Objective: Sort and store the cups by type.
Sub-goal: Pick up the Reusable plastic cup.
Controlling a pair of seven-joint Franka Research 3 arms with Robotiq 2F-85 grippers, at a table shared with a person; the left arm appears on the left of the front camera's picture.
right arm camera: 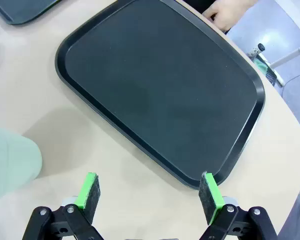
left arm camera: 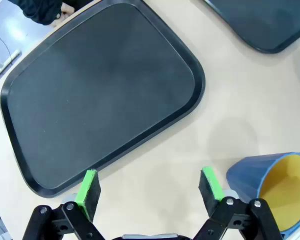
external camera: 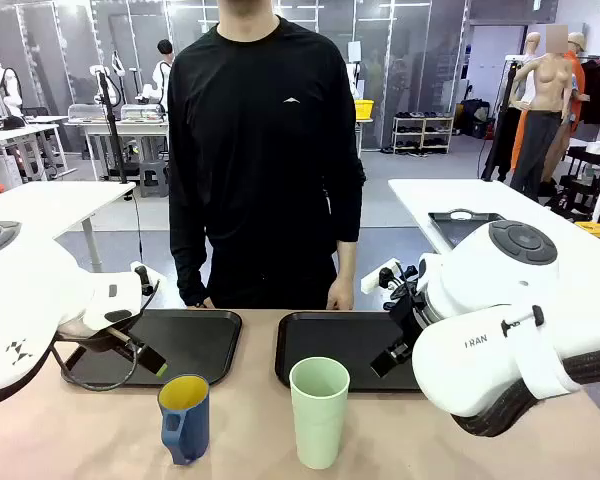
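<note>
A blue mug with a handle and a yellow inside stands near the table's front edge. To its right stands a taller mint-green tumbler. My left gripper hovers open over the front edge of the left black tray. In the left wrist view the left gripper holds nothing, and the mug lies just beyond its right finger. My right gripper is open over the right black tray. In the right wrist view the right gripper is empty, with the tumbler off to the left.
Both trays lie side by side with nothing on them. A person in black stands at the far side, hands resting on the table edge behind the trays. A bare strip of tabletop runs between the cups.
</note>
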